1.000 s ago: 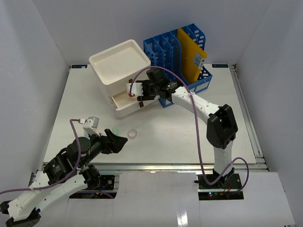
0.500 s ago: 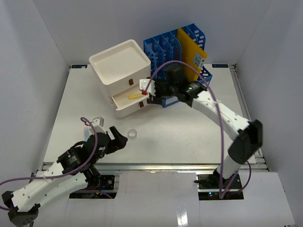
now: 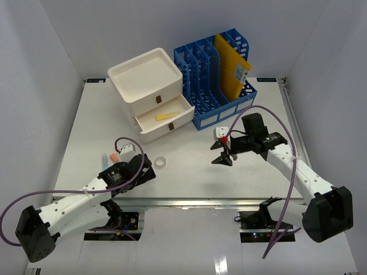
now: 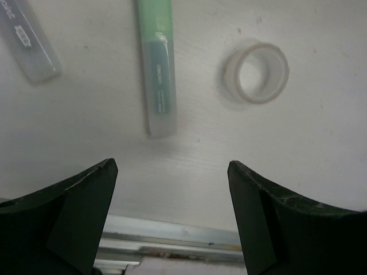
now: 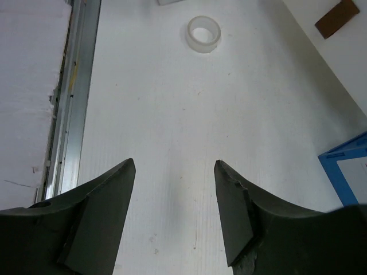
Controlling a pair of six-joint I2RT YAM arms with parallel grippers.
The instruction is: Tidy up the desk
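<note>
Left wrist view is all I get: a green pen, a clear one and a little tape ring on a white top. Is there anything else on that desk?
Observer: Yes. A white drawer box stands at the back, with one drawer pulled open and a yellow item lying inside.
Operator: What about the other arm?
Observer: The right gripper hangs over bare desk to the right of your tape ring. Its jaws are open and hold nothing.
Operator: Anything colourful?
Observer: A blue file rack beside the box holds a yellow folder.
</note>
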